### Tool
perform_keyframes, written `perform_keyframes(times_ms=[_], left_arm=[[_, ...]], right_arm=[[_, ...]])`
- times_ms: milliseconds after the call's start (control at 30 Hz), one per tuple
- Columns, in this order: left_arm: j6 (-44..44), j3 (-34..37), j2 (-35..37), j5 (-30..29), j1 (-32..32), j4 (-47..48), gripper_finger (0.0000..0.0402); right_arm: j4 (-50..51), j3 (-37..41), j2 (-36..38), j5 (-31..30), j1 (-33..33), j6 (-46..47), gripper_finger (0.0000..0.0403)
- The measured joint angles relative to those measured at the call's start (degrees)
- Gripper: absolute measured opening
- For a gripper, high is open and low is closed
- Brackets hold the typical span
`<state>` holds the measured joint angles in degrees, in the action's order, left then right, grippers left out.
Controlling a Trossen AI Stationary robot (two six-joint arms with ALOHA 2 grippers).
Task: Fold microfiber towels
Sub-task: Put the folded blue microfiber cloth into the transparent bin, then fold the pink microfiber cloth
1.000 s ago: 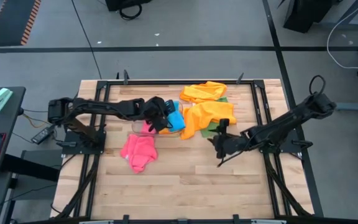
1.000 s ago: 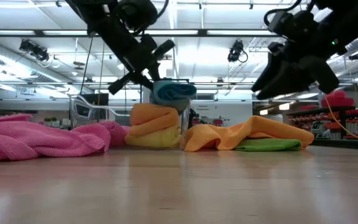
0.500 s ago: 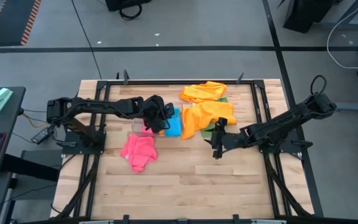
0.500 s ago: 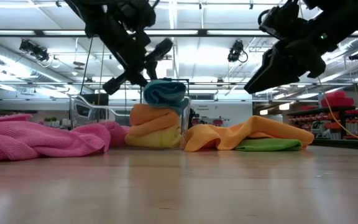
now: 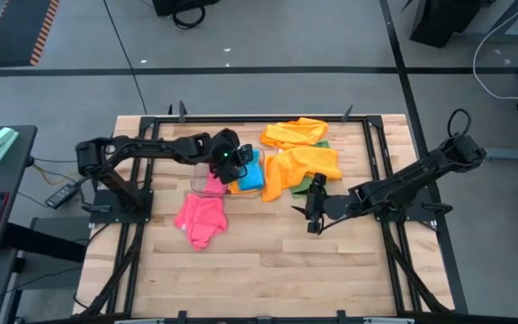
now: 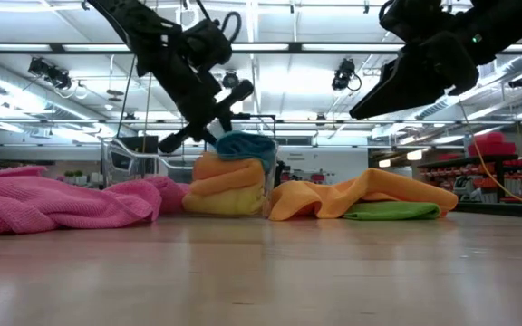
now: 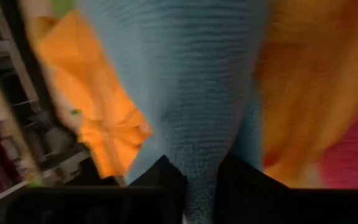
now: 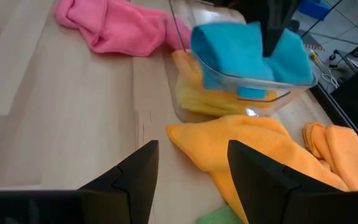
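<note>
A clear bin point(image 5: 203, 184) left of the table's middle holds a folded yellow towel point(image 6: 225, 203) with a folded orange towel point(image 6: 229, 172) on top of it. The blue towel point(image 8: 241, 53) lies on top of that stack. My left gripper point(image 5: 229, 162) is over the bin, shut on the blue towel. My right gripper point(image 8: 188, 180) hovers open and holds nothing. It is at the near edge of a loose orange towel point(image 5: 299, 171), which lies partly over a green towel point(image 6: 388, 212). A crumpled pink towel point(image 5: 200, 219) lies on the table near the bin. My left gripper pinches a raised fold of the blue towel point(image 7: 201, 171) between its two fingers. The fingers point(image 8: 277, 25) come slanting down from the table's left into the middle of the towel. The towel rests on the folded orange towel in the bin.
Another orange towel point(image 5: 295, 132) lies bunched at the far edge of the table. Bare wood point(image 5: 268, 261) fills the near half of the table. The two arms' bases stand at the left and right edges.
My left gripper has carried the blue towel down and a little toward the far edge. The towel hung clear above the stack. It now sits on the folded orange towel in the bin. My right gripper has rolled at the wrist and stayed nearly in place.
</note>
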<state>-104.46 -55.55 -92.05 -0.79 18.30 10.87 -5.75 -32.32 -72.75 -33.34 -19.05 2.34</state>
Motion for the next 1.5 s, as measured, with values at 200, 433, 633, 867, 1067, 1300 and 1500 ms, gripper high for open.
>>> perform_keyframes(times_ms=[200,433,633,867,1067,1300,1500], left_arm=[[1.0,0.1,-0.9,0.3,0.0,-0.3,0.0117],[6.7,0.0,-0.8,-4.3,-0.8,-1.1,0.0210],[7.8,0.0,1.5,-9.8,-2.2,1.0,0.0259],[14.4,0.0,8.7,-15.3,-2.0,2.5,0.0244],[42.9,0.0,16.4,-16.0,-6.3,0.9,0.0213],[85.6,0.0,21.6,-8.3,-16.1,1.3,0.0174],[106.9,0.0,20.9,-5.2,-24.5,2.9,0.0142]], right_arm=[[0.0,0.0,0.0,0.0,0.2,-0.1,0.0202],[0.3,0.0,0.0,0.0,0.1,0.0,0.0202],[0.6,0.0,0.0,0.0,0.1,0.4,0.0202],[1.8,0.0,0.0,0.4,0.1,2.4,0.0202],[2.0,0.0,0.0,0.5,0.1,4.4,0.0202],[-1.7,0.0,0.0,3.6,0.1,5.5,0.0202],[-3.6,0.0,0.0,7.9,0.1,6.8,0.0202]])
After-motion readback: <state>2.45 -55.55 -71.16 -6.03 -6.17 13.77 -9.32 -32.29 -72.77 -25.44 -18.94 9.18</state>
